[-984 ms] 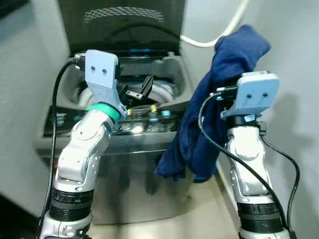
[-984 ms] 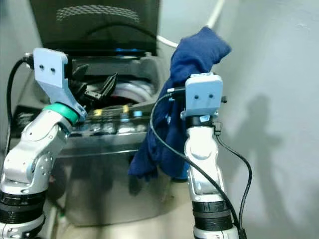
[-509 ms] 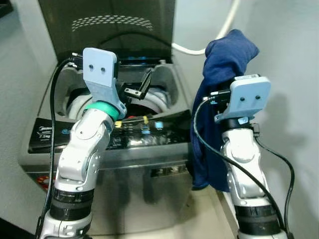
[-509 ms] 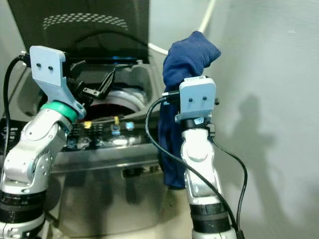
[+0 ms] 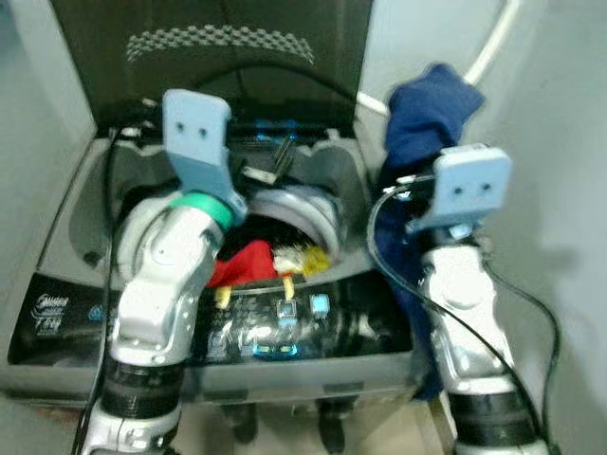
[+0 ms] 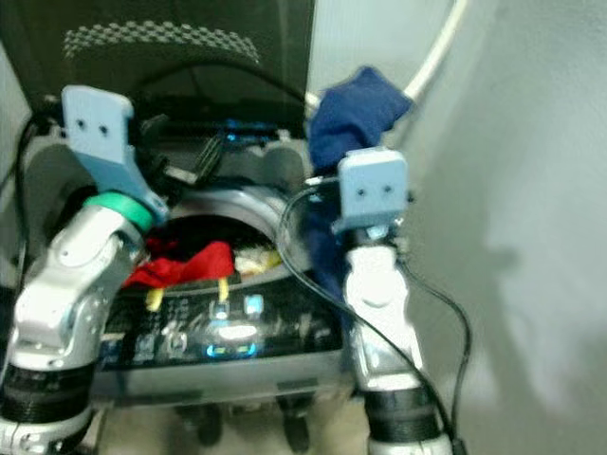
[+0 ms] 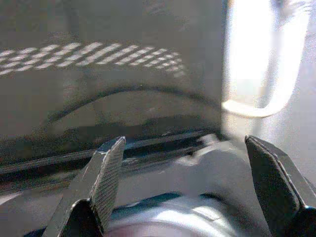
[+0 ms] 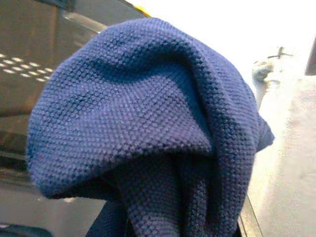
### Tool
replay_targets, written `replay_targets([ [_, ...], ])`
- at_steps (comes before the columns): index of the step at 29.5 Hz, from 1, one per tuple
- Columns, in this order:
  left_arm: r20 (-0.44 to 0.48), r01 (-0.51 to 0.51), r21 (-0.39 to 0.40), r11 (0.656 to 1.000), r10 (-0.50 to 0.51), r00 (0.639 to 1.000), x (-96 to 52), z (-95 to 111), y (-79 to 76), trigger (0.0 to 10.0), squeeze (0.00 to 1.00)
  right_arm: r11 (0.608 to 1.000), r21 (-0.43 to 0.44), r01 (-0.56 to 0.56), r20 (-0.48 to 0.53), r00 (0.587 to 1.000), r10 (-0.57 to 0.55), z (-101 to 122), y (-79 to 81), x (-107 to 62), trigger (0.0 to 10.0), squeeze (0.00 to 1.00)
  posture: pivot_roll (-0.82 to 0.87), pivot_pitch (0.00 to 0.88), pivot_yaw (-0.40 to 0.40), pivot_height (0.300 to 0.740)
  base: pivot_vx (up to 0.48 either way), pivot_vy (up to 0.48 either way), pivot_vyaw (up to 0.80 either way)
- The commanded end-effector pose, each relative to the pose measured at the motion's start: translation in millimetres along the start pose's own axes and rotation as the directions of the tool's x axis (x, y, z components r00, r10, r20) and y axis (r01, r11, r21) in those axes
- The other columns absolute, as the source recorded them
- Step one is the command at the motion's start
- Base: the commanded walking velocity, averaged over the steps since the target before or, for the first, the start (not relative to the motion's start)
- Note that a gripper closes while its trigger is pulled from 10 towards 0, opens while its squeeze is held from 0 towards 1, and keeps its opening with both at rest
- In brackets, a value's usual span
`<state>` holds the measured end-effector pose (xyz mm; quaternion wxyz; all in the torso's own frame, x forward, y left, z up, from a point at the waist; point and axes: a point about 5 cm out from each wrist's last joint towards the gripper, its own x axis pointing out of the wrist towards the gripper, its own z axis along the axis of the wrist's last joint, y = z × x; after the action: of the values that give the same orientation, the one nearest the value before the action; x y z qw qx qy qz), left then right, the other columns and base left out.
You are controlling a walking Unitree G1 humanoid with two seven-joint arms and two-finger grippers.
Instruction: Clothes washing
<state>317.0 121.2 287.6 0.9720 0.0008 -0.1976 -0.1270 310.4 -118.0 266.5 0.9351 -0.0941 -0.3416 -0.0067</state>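
Left eye view showed the loading step: the right gripper (image 5: 417, 175), jaws closed on the blue garment (image 5: 427, 109) beside the washing machine (image 5: 313, 180), had next to carry it over the drum, while the left gripper (image 7: 190, 187) waited with jaws wide and empty.

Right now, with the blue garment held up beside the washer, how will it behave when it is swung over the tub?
The blue garment looks floppy: it bunches above the right gripper and hangs down beside the washer. Its knit weave looks grippy, so slipping seems unlikely. The hanging tail may snag the washer's edge.
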Motion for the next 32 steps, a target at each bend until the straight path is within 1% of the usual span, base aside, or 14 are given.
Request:
replay_targets([
  [1,0.003,0.008,-0.008,1.0,-0.008,1.0,-0.4,-0.4,-2.9,10.0,0.0,1.0,0.003,-0.003,0.014,1.0,0.002,2.2,-0.8,-0.7,10.0,0.0,0.09,0.0,0.043,0.733,0.0,0.0,0.0],
  [18,-0.002,0.004,-0.018,1.0,-0.004,1.0,0.1,-1.5,-3.4,10.0,0.0,1.0,0.011,-0.026,0.026,0.999,0.025,4.8,2.7,0.0,10.0,0.0,0.09,0.0,0.04,0.733,0.0,0.0,0.0],
  [25,-0.002,0.001,0.011,1.0,-0.001,1.0,0.8,-1.2,-2.1,10.0,0.0,1.0,0.012,-0.022,0.019,1.0,0.022,3.4,3.1,-0.7,10.0,0.0,0.09,0.0,0.046,0.733,0.0,0.0,0.0],
  [32,-0.003,0.002,0.019,1.0,-0.002,1.0,0.7,-1.3,-2.5,10.0,0.0,1.0,0.014,-0.022,0.018,1.0,0.022,3.0,3.0,-1.0,10.0,0.0,0.09,0.0,0.046,0.733,0.0,-0.476,0.0],
])
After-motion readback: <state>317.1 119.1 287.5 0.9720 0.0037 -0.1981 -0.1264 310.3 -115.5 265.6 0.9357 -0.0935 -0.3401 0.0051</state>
